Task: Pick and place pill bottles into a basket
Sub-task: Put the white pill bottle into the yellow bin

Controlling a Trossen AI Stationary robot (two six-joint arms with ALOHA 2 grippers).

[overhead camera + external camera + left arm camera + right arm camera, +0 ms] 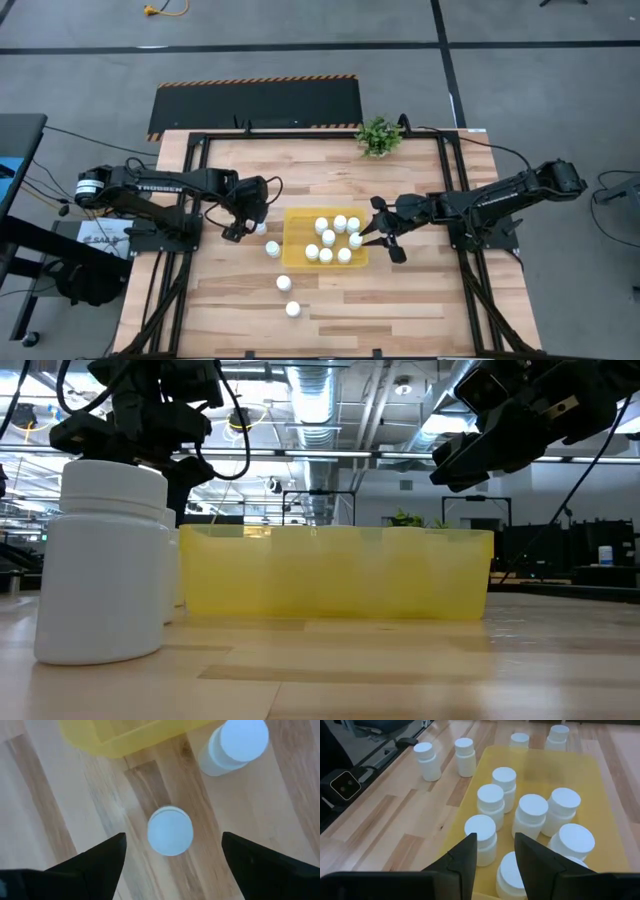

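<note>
Bottle [170, 830] stands upright on the surface directly below the left claw [172, 852], centred between its wide-open fingers, just beside the basket [125, 735]. Right claw [494, 851], closed and empty, hovers over the basket's right edge.

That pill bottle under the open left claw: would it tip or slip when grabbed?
Probably stiff: the pill bottle looks like hard white plastic. Standing upright and squat, it seems unlikely to tip, though its smooth round sides might slip between the left gripper's fingers. Likely light, being small beside the yellow basket.
</note>
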